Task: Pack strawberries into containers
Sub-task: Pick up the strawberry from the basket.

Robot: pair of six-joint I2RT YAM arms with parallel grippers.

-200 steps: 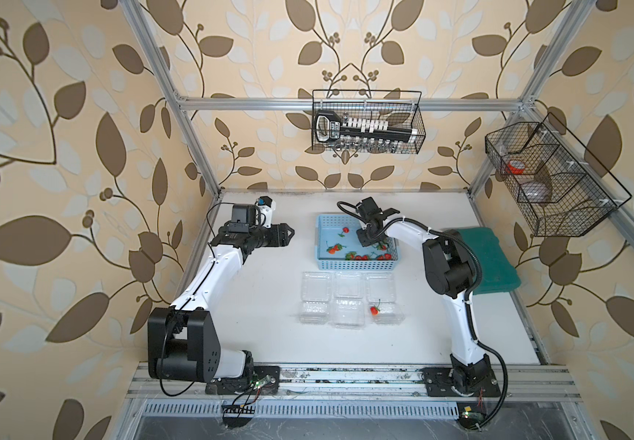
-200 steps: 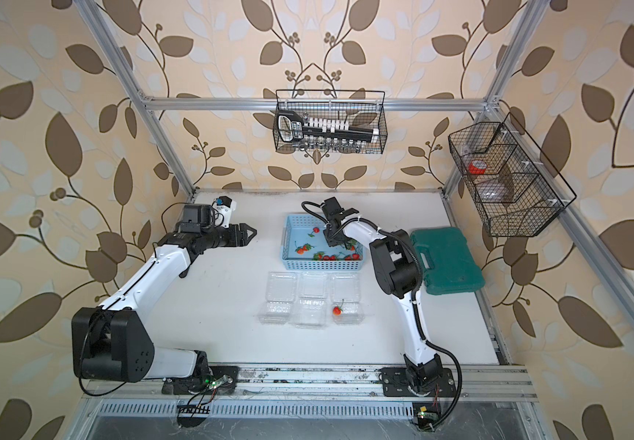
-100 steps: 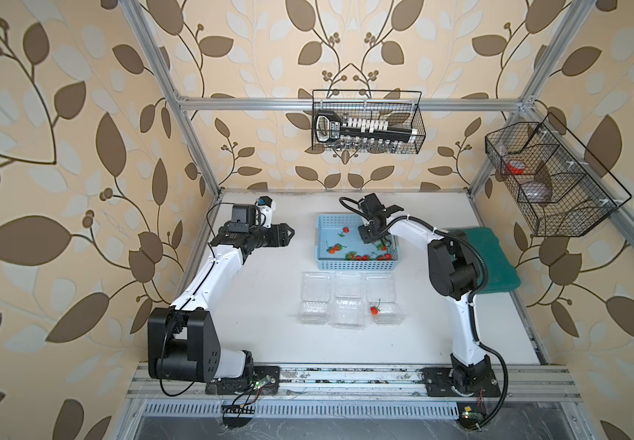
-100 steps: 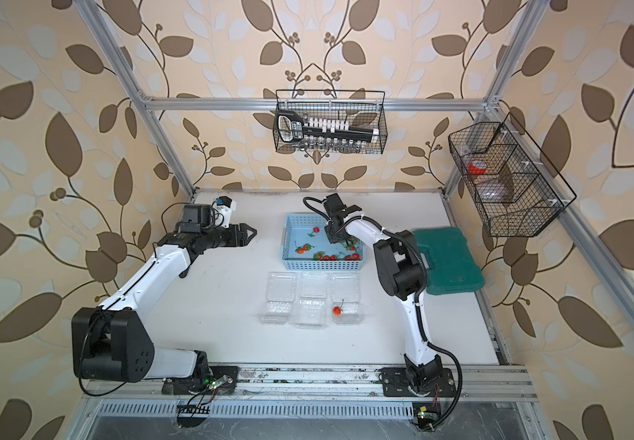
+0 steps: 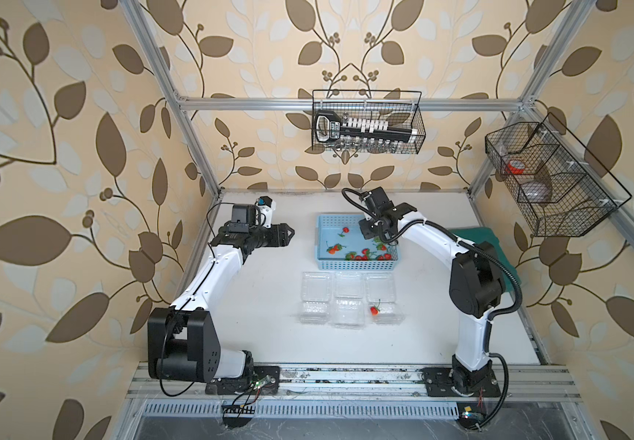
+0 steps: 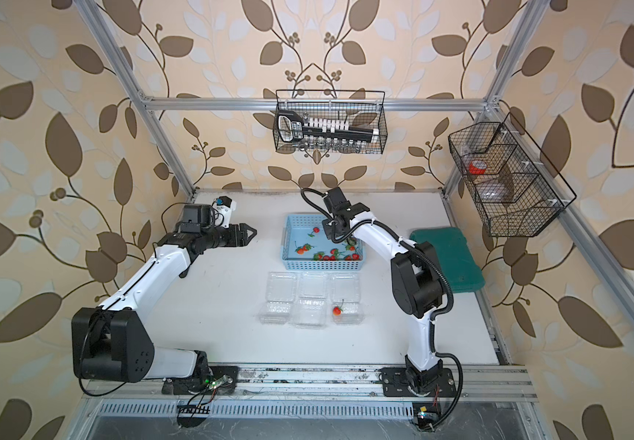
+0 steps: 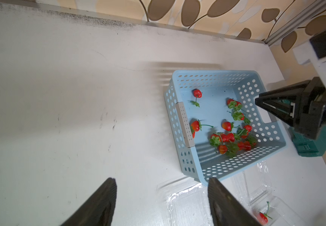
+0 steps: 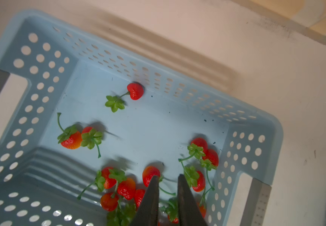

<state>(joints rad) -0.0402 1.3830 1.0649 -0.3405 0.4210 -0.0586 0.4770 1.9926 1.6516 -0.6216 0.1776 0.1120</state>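
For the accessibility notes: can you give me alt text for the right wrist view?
The right gripper hovers over the light blue basket, jaws slightly apart above a green stem among clustered strawberries. About a dozen lie on the basket floor, one alone near a perforated wall.

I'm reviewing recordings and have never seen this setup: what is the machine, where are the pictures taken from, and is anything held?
Two white robot arms, left and right, stand on a table; each ends in jaws. Two pictures look down from overhead; two come from wrist cameras. A blue basket holds strawberries; near it lie three open containers, one with a berry. The left jaws are open and empty. The right jaws, nearly closed, hang over the basket; whether they pinch anything I cannot tell.
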